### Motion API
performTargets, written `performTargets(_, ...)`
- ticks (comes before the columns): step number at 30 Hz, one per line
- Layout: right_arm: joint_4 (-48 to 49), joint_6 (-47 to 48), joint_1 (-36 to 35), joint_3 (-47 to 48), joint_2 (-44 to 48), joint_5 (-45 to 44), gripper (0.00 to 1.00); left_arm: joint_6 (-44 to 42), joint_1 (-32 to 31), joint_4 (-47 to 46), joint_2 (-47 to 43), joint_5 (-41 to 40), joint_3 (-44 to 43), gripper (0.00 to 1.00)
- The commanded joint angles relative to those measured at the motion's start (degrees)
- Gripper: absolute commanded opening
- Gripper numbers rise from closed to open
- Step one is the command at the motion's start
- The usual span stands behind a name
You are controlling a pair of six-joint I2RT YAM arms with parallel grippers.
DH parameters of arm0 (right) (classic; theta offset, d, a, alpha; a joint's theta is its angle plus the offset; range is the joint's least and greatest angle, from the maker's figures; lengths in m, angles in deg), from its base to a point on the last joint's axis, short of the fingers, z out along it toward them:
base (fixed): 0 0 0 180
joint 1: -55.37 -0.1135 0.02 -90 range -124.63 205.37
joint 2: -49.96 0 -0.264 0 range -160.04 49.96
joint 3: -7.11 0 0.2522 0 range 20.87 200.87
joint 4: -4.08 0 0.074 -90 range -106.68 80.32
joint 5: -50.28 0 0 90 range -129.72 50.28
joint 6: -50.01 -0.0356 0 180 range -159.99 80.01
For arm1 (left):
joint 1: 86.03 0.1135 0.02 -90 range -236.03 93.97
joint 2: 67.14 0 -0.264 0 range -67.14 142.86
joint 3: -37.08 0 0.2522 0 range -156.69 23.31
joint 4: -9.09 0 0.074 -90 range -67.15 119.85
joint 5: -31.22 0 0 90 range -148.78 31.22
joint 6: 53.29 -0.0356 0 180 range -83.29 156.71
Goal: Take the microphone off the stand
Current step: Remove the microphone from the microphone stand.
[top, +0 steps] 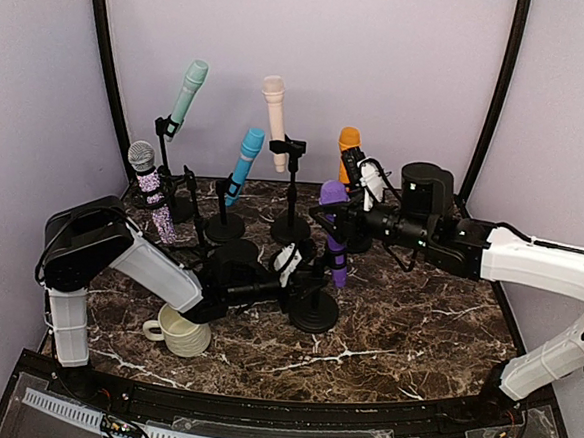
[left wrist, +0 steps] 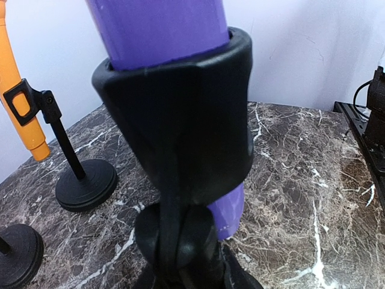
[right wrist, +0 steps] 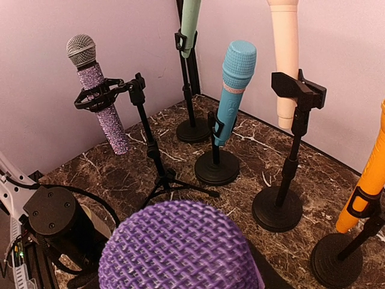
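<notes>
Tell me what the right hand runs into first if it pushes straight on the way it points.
The purple microphone. It is already between the right hand's fingers, its mesh head filling the bottom of the right wrist view.

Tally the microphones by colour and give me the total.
Mint green microphone: 1
Silver glitter microphone: 1
Blue microphone: 1
Cream microphone: 1
Orange microphone: 1
Purple microphone: 1
Total: 6
</notes>
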Motion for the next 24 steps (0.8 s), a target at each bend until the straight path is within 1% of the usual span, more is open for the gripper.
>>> performTargets(1, 12.9, -1.9, 0.6, 3.0, 4.6, 7.4, 0.29, -2.5, -0.3, 7.9, 2.1, 2.7, -0.1, 0.0)
performTargets(6, 13.1, -2.4, 1.1, 3.3, 5.0, 9.4, 0.29, -2.6, -0.3, 8.2, 2.2, 2.9, -0.2, 0.0)
performTargets(10, 13.3, -3.0, 1.2, 3.3, 5.6, 8.0, 0.29, -2.6, -0.3, 8.3, 2.3, 2.9, -0.4, 0.0)
performTargets(17, 12.2, -5.9, 1.2, 3.8, 5.5, -3.7, 0.29, -2.7, -0.3, 8.8, 2.4, 2.5, -0.7, 0.0)
performTargets(24, 8.7, -7.4, 1.2, 5.0, 4.6, -14.8, 0.29, -2.7, -0.3, 9.2, 2.6, 2.4, -1.1, 0.0)
